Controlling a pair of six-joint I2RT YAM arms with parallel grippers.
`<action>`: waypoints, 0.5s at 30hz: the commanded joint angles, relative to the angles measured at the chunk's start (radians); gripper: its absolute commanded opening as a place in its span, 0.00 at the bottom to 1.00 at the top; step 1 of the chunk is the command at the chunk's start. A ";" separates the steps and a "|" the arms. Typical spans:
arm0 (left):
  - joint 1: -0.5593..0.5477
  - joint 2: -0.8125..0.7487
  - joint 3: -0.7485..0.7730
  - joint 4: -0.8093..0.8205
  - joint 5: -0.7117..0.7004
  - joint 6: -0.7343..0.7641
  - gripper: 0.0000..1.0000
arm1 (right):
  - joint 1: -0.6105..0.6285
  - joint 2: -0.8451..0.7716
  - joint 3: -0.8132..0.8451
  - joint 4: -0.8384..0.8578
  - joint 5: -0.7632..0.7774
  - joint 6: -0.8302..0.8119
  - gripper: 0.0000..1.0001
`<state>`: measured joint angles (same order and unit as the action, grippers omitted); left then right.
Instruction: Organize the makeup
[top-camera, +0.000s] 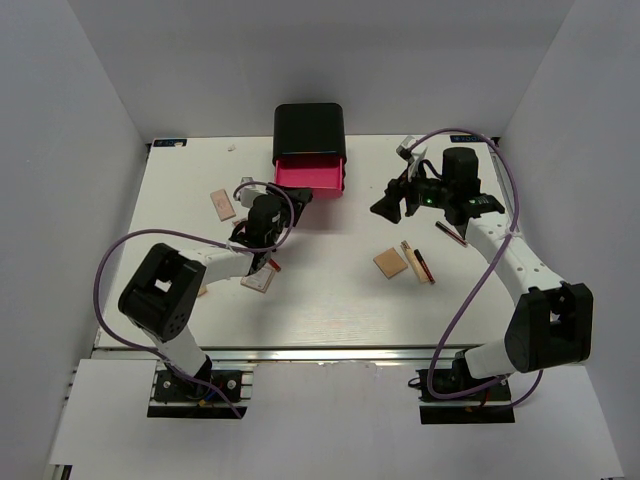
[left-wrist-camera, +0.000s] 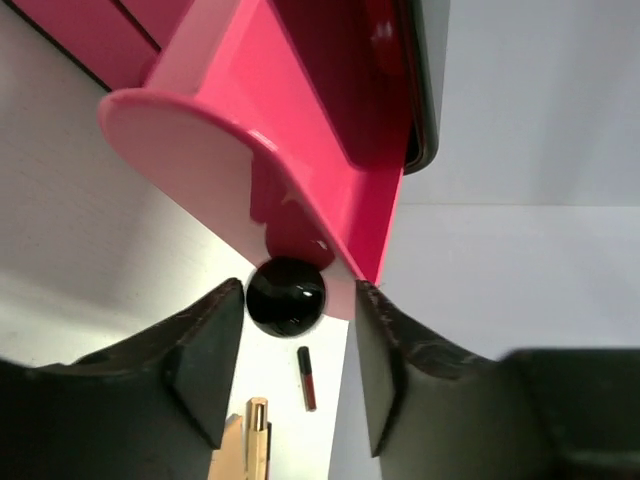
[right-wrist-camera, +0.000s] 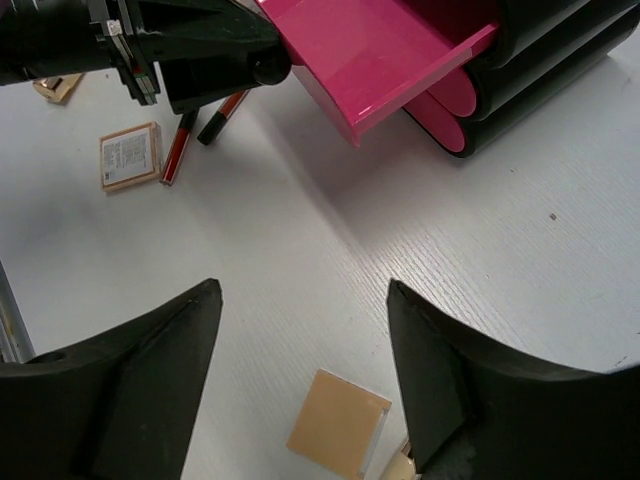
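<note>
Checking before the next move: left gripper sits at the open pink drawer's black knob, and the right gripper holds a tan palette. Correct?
Not quite. The right wrist view shows the right gripper open and empty; the tan palette lies on the table below it. The rest holds.

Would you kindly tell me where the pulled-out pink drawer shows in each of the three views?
Top external: pink drawer upper centre, just below the black box.
Left wrist: pink drawer fills the upper centre.
Right wrist: pink drawer along the top, centre to right.
Shared landmark: the black box behind it, seen in all three.
</note>
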<state>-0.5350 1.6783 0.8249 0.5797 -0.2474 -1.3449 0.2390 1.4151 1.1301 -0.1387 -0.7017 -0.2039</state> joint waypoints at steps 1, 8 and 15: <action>0.000 -0.052 0.005 -0.032 0.036 0.021 0.59 | 0.005 0.013 0.003 -0.002 0.013 -0.051 0.75; 0.000 -0.216 0.014 -0.294 0.085 0.072 0.80 | 0.005 0.151 0.129 -0.309 0.097 -0.343 0.89; -0.002 -0.405 -0.018 -0.535 0.024 0.135 0.81 | 0.071 0.171 0.062 -0.424 0.362 -0.229 0.89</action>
<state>-0.5346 1.3605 0.8238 0.2058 -0.1909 -1.2598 0.2588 1.6428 1.2263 -0.4828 -0.4950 -0.4717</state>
